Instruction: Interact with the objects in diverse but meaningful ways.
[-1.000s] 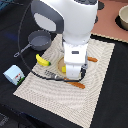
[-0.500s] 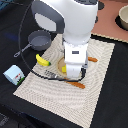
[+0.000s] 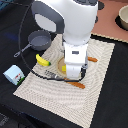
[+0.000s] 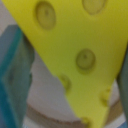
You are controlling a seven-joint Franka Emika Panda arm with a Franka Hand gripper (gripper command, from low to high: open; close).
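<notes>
Lowered straight over the round tan plate (image 3: 60, 65) on the woven beige placemat (image 3: 95, 85), presumably to take what lies on it, with the gripper (image 3: 72, 75) visible in the exterior view. Between the teal fingers (image 4: 15, 65) in the wrist view: a flat yellow plastic cheese wedge with dimpled holes (image 4: 75, 50), filling the gap, long axis tapering to a tip over the plate's rim. Whether clenched on the wedge or merely straddling it, cannot tell.

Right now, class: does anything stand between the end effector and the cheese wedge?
Nothing visible does. The wrist view shows the cheese wedge lying over the plate, right between the end effector's fingers.
</notes>
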